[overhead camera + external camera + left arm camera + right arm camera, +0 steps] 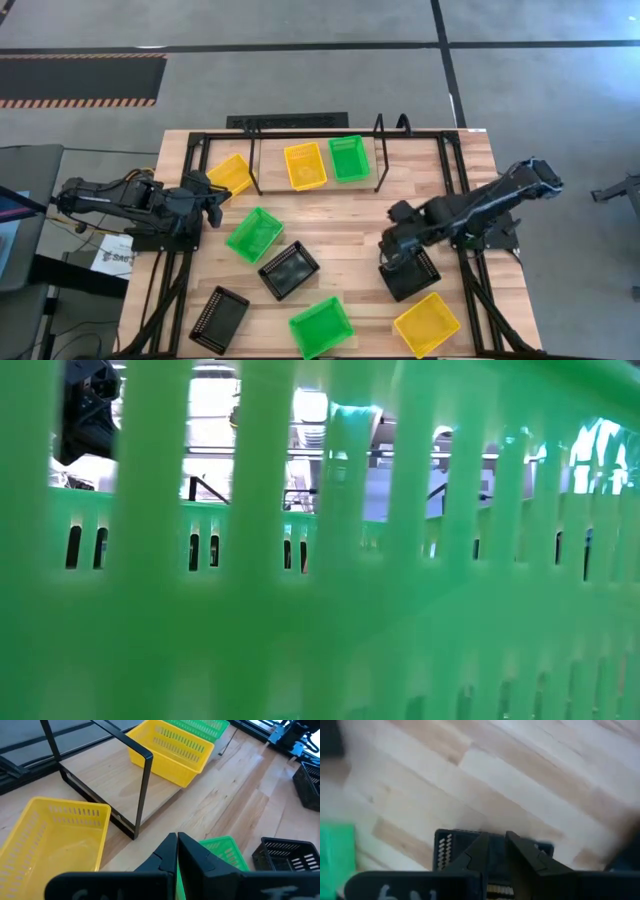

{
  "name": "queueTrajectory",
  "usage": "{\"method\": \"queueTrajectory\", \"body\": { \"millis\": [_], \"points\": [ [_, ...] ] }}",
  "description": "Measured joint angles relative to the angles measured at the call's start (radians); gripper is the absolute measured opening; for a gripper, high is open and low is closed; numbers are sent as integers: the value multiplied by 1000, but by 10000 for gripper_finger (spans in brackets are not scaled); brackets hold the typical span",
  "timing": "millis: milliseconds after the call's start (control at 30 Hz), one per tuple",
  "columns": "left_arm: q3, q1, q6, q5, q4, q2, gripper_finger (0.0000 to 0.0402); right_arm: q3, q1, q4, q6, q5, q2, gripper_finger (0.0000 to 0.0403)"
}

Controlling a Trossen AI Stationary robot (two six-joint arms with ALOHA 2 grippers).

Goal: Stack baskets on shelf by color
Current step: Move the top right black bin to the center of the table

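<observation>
The shelf [262, 150] stands at the table's far edge, with a yellow basket [305, 165] and a green basket [349, 158] on its board. Another yellow basket [230, 175] sits on the table at the shelf's left end. On the table lie two green baskets [254, 234] [321, 326], two black baskets [289, 270] [219, 318] and a yellow basket [427, 323]. My left gripper [213, 195] [177, 842] is shut, above the table between the left yellow basket and a green basket. My right gripper [390, 255] [496, 840] is over a third black basket [412, 275]. My right gripper has one wall of the black basket, at its rim [470, 834], between its two fingers, one inside the basket and one outside. The fingers come from above, slanting down. Whether the basket is lifted off the table, I cannot tell.
The larger black frame [455, 180] runs around the table. In the low view a green basket's mesh wall [320, 610] stands right in front of the camera and hides nearly everything. Bare wood lies between the shelf and the right arm.
</observation>
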Motion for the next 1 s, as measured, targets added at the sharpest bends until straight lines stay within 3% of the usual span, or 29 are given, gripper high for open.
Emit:
{"method": "queueTrajectory", "body": {
  "millis": [167,400,700,1000],
  "points": [
    [0,0,-6,20,0,0,0,-17,-114,18,-345,-121,5,82],
    [0,0,-42,25,1,0,0,-17,-178,44,-613,-217,56,82],
    [0,0,-67,26,2,0,0,-29,-67,41,-720,-236,133,82],
    [0,0,-69,26,2,0,0,-225,-8,176,-612,-256,130,82]
  ]
}}
